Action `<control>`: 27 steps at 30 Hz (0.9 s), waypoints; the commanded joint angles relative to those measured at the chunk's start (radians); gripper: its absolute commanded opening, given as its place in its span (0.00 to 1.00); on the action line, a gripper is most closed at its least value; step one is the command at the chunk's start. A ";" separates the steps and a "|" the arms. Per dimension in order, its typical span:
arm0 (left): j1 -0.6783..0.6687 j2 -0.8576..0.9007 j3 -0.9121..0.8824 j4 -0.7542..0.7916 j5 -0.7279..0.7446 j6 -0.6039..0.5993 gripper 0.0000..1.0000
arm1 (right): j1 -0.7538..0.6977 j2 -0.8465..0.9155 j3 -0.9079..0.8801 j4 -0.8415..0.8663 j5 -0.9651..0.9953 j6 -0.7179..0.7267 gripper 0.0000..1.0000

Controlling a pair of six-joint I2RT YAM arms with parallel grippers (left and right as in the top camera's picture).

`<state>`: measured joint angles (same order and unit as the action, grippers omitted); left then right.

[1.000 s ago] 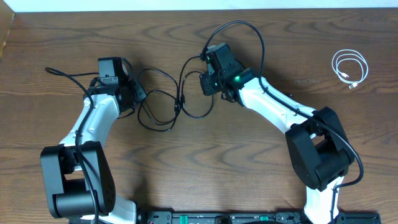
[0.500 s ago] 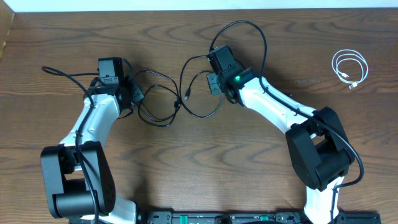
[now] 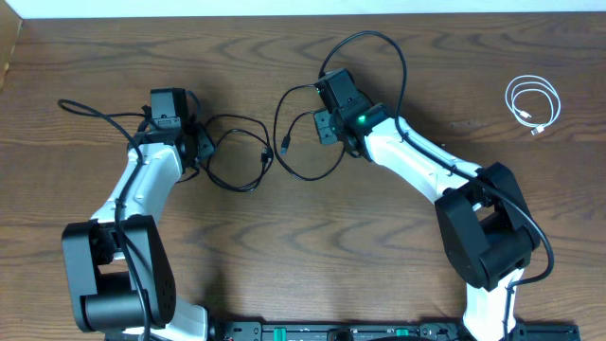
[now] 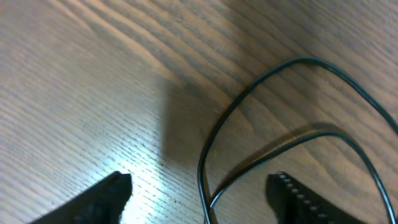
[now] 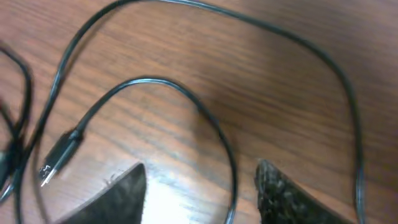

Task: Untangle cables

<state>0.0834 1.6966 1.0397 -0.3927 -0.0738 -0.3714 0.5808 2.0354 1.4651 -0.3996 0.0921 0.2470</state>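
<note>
Overhead, the left fingers (image 3: 202, 144) and the right fingers (image 3: 324, 127) sit low over the table (image 3: 312, 256), each above a loop of the two black cables (image 3: 308, 178). These sprawl between the arms, their loops lying just beside each other at mid-table. The white cable (image 3: 509, 98) lies coiled on its own, well apart at the right, and needs nothing. I cannot tell from here whether the black loops are hooked through one another. If they are, pulling them apart sideways would likely cinch the crossing rather than free it.

In the left wrist view the fingers stand apart, holding nothing. Two runs of black cord converge on the wood right between the tips. Closing here would probably pinch both runs together and drag a doubled loop, or slip off the thin cord altogether.

In the right wrist view the fingers are also spread and empty, with one curved strand passing between them. A plug (image 5: 59, 158) lies loose to the left, and more strands overlap at the left edge. A tug on this strand could draw the plug into that overlap and snag it.
</note>
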 commanded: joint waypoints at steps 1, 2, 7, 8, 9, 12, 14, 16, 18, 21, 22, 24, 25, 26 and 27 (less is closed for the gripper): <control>-0.001 -0.004 -0.006 -0.002 -0.022 -0.002 0.78 | 0.002 -0.011 0.006 -0.001 -0.205 -0.053 0.66; -0.001 -0.004 -0.006 -0.002 -0.016 -0.002 0.79 | 0.003 -0.003 0.006 -0.003 -0.256 -0.071 0.67; -0.001 -0.004 -0.006 0.005 0.037 -0.005 0.80 | 0.011 0.014 0.009 -0.013 -0.418 -0.100 0.72; -0.001 -0.004 -0.006 0.005 0.038 -0.005 0.80 | 0.014 0.014 0.016 -0.016 -0.445 -0.108 0.71; -0.001 -0.004 -0.006 0.005 0.038 -0.005 0.81 | 0.019 0.014 0.028 -0.023 -0.483 -0.123 0.70; 0.000 -0.004 -0.006 0.005 0.036 -0.005 0.81 | 0.037 0.014 0.066 -0.062 -0.538 -0.142 0.68; 0.005 -0.004 -0.006 -0.004 0.011 -0.005 0.81 | 0.049 0.014 0.107 -0.127 -0.539 -0.169 0.68; 0.021 -0.004 -0.006 -0.020 -0.029 -0.011 0.81 | 0.053 0.014 0.145 -0.194 -0.539 -0.198 0.68; 0.055 -0.004 -0.006 -0.039 -0.042 -0.061 0.81 | 0.055 0.014 0.175 -0.246 -0.529 -0.209 0.70; 0.094 -0.004 -0.006 -0.049 -0.004 -0.098 0.81 | 0.055 0.014 0.178 -0.252 -0.469 -0.208 0.71; 0.105 -0.004 -0.006 -0.048 0.022 -0.098 0.81 | 0.055 0.015 0.177 -0.256 -0.439 -0.208 0.72; 0.115 -0.004 -0.006 -0.048 0.061 -0.098 0.81 | 0.047 0.018 0.176 -0.278 -0.360 -0.209 0.72; 0.117 -0.004 -0.006 -0.048 0.072 -0.098 0.81 | 0.040 0.018 0.176 -0.291 -0.331 -0.213 0.72; 0.116 -0.004 -0.006 -0.048 0.078 -0.098 0.81 | 0.031 0.021 0.176 -0.305 -0.306 -0.221 0.73; 0.116 -0.004 -0.006 -0.048 0.083 -0.098 0.81 | 0.022 0.024 0.176 -0.317 -0.287 -0.224 0.73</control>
<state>0.2024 1.6966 1.0397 -0.4385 -0.0380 -0.4496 0.6304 2.0407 1.6287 -0.6968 -0.3103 0.0544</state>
